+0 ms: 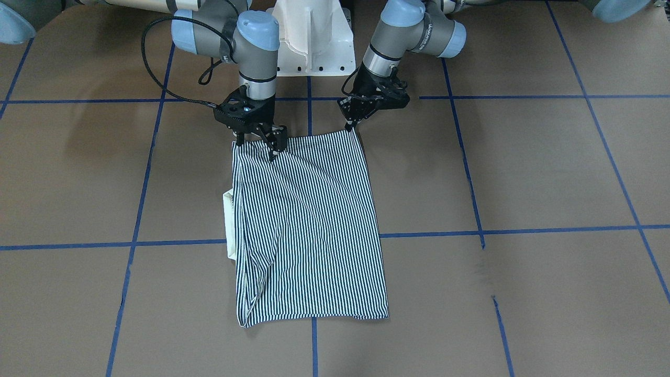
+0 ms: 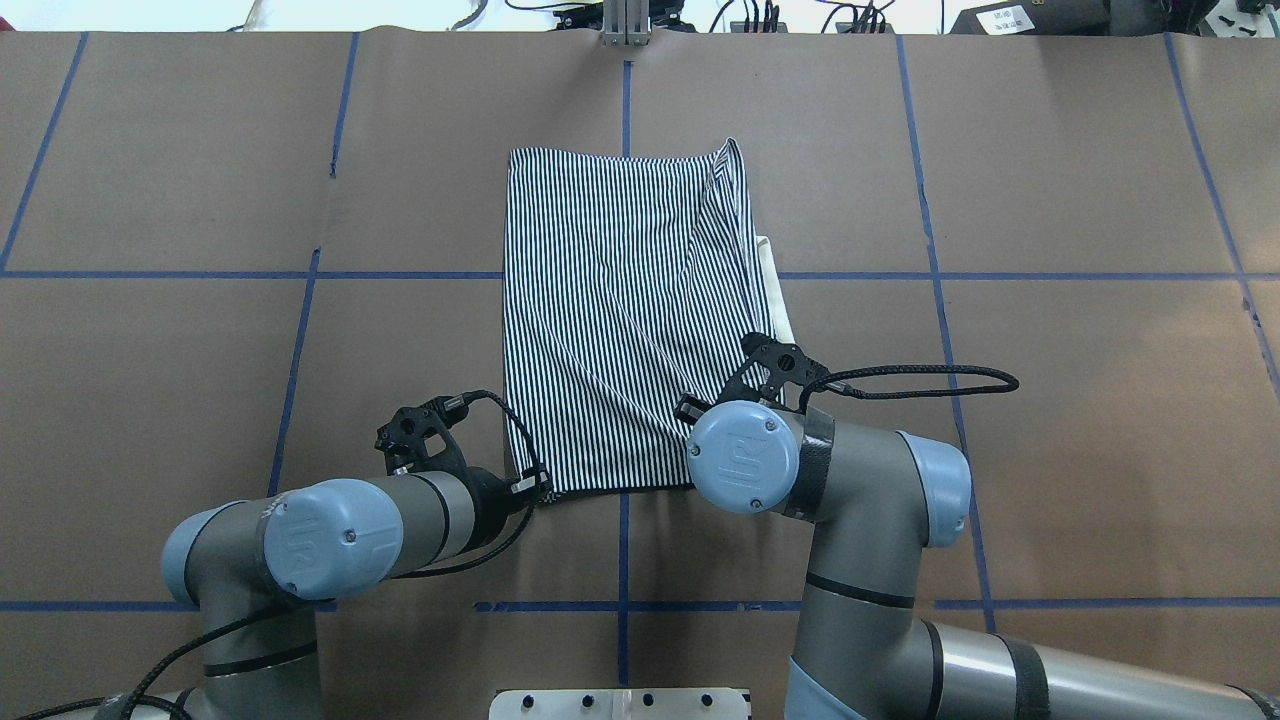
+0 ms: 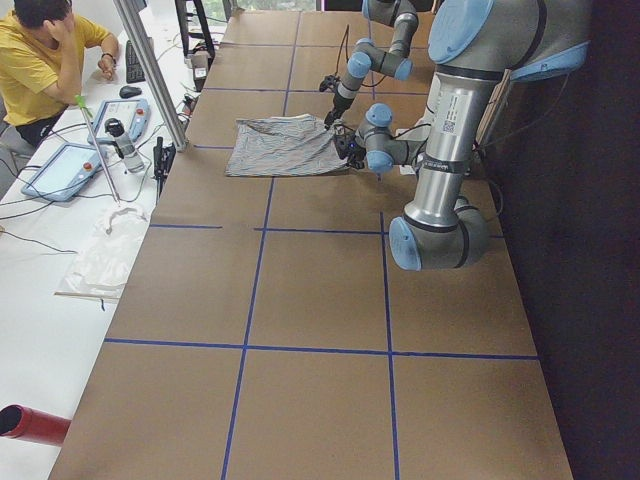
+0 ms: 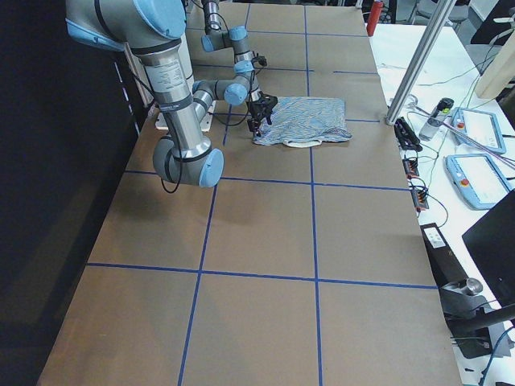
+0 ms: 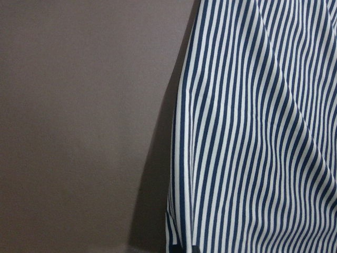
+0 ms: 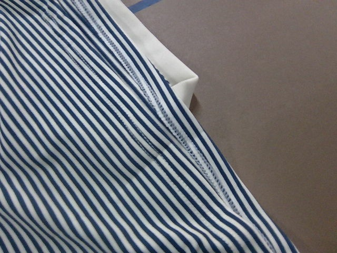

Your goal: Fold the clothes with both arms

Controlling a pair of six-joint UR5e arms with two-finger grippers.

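The striped shirt [image 2: 620, 320] lies folded into a long shape in the middle of the brown desk [image 2: 1050, 400]. It runs from near the robot's edge toward the far edge. A bit of its cream collar [image 1: 229, 225] pokes out on the side toward the desk's right end.

The left gripper [image 1: 349, 125] is at the shirt's near left corner. Its jaws are pinched together on the cloth there. The right gripper [image 1: 256, 149] is at the near right corner. Its jaws are apart, with the tips down on the shirt.
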